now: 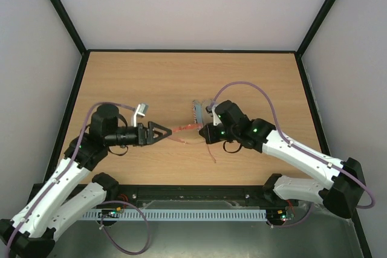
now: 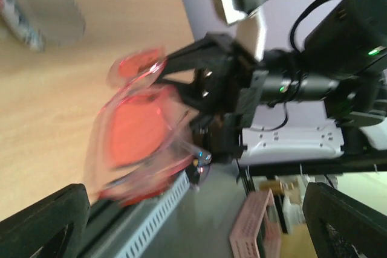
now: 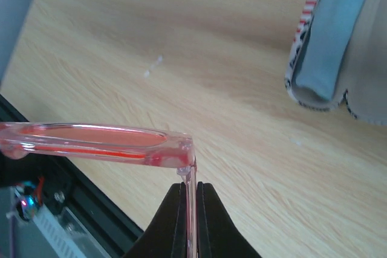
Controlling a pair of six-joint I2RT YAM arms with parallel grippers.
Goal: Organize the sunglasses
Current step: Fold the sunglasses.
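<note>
Red-orange sunglasses [image 3: 91, 140], one temple arm pinched tight in right gripper [image 3: 190, 190]; left gripper [image 1: 165, 130] spread wide apart.

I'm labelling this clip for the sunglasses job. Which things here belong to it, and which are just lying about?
Job:
sunglasses
right pincer, shut on a temple arm
left pincer, open, facing them

Lying about:
striped case
blue cloth, touching the case

Off-task bits on the wood table [image 1: 151, 77]
Flag-print case [image 3: 305, 96] lies flat, w/ lt blue cloth [image 3: 338, 34] tucked btwn its flaps.
</note>
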